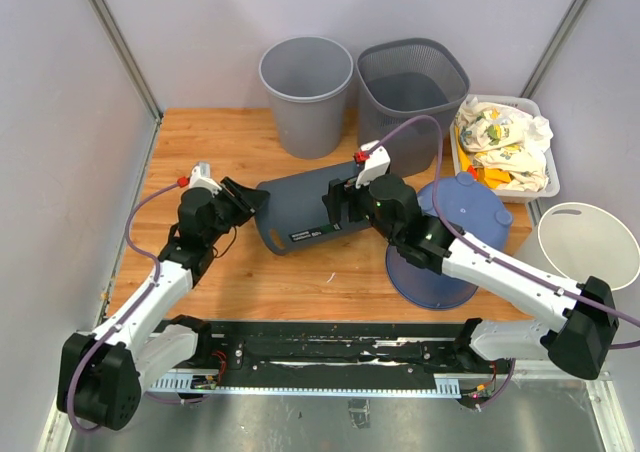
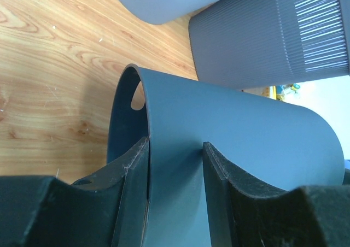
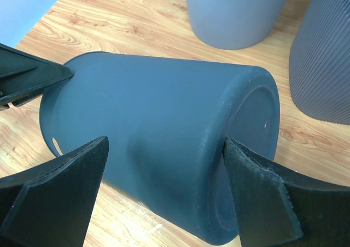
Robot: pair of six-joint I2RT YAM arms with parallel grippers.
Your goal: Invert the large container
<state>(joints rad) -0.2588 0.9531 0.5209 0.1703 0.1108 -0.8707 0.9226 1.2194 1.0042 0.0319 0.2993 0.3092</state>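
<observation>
**Dark bin on its side, held between both claws**

The dark grey-blue bin is laid on its side mid-table, open end toward the left arm. Its rim is straddled by the left claw, fingers narrowly parted, one inside, with a gap seen at the outer finger. The closed base end is flanked by the right claw, spread wide. A round grey bin and a ribbed grey bin are stood behind.
</observation>
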